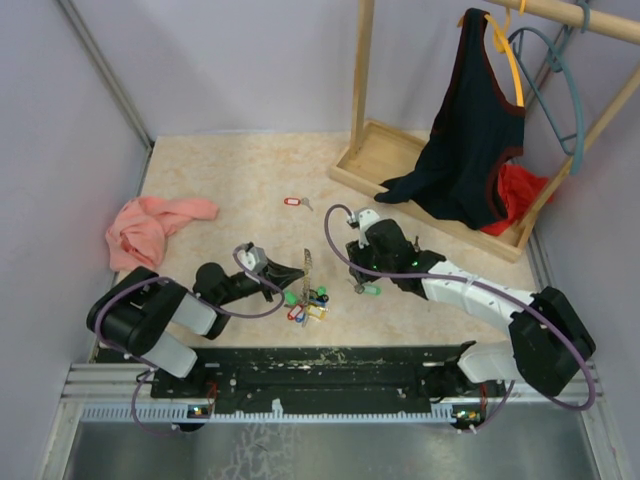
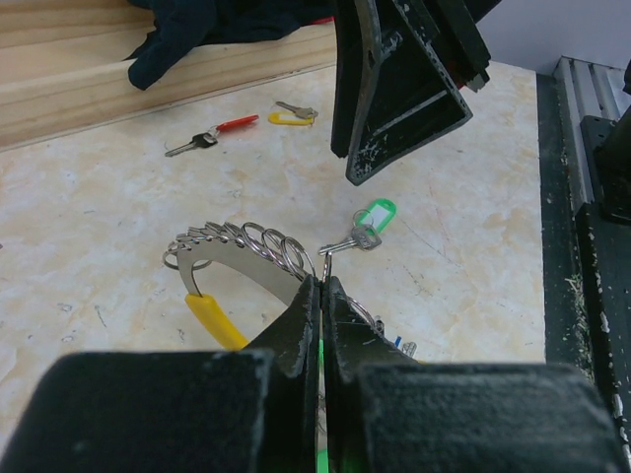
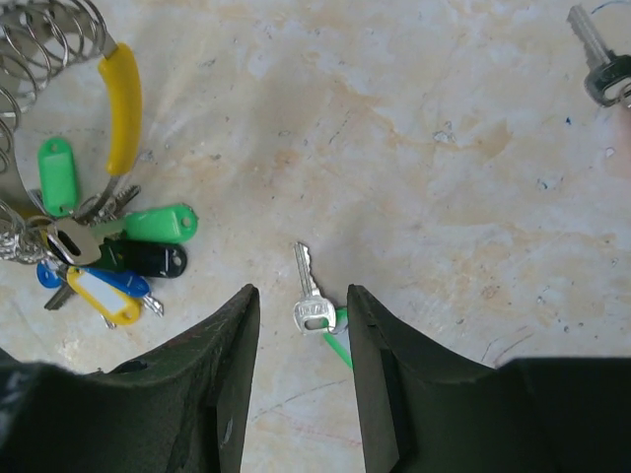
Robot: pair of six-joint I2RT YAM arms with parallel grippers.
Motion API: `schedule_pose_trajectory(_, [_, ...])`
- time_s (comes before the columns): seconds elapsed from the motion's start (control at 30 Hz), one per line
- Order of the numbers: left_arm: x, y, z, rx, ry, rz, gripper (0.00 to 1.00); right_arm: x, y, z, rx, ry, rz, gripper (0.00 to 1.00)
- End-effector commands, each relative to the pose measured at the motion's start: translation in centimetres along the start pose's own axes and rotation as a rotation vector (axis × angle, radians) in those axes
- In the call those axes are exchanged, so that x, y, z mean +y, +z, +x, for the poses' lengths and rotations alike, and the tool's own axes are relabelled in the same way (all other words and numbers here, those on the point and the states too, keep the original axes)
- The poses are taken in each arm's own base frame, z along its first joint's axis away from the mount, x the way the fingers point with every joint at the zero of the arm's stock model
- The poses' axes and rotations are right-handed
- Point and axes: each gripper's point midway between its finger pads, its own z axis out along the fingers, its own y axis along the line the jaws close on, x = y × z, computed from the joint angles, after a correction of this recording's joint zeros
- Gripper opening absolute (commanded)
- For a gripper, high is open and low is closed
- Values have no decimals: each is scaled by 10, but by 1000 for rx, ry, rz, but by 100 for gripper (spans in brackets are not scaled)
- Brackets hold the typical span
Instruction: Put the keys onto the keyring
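Pale, speckled worktop [image 1: 240,180] carries a wooden tray [image 1: 372,150] – a dark shirt [image 1: 470,130] droops into it beside a red cloth [image 1: 515,190]. Near the arms, the keyring [image 2: 242,258] is a thin silver hoop with a yellow sleeve and a bunch of coloured keys [image 3: 108,256]. The left gripper [image 2: 320,286] pinches it tight. The right gripper [image 3: 301,296] has its jaws part open above a green-tagged key [image 3: 307,286] lying flat – blade pointing away from them.

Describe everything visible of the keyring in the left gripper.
The keyring is a thin silvery metal band, curved, with small split rings strung along it and a yellow plastic-looking sleeve on one stretch. Keys with green, black, blue and yellow tags hang bunched from it onto the table. The left gripper pinches it, fingers shut.
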Motion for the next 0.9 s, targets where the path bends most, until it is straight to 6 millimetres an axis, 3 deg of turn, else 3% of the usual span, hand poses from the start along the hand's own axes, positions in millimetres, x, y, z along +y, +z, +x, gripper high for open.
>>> schedule_pose_trajectory(0.0, [0,2,-57,-206,155,7,1,7,1,0,-10,-27,-65,41])
schedule_pose_trajectory(0.17, [3,3,-55,-200,136,0,1,14,5,13,22,-1,-107,41])
schedule_pose_trajectory(0.27, [3,4,-54,-198,112,5,1,22,6,11,-11,1,-149,41])
schedule_pose_trajectory(0.37, [3,3,-54,-199,94,-1,1,16,8,7,-28,-14,-115,41])
schedule_pose_trajectory(0.5, [5,3,-55,-203,77,-15,1,31,8,-20,-158,-70,-142,39])
schedule_pose_trajectory(0.67, [9,3,-57,-215,14,-49,2,64,2,-66,-380,-148,-221,38])
schedule_pose_trajectory(0.73, [11,3,-58,-224,-14,-69,2,77,-2,-77,-458,-194,-247,38])
schedule_pose_trajectory(0.87, [13,3,-61,-245,-23,-118,2,86,-4,-86,-538,-223,-279,36])
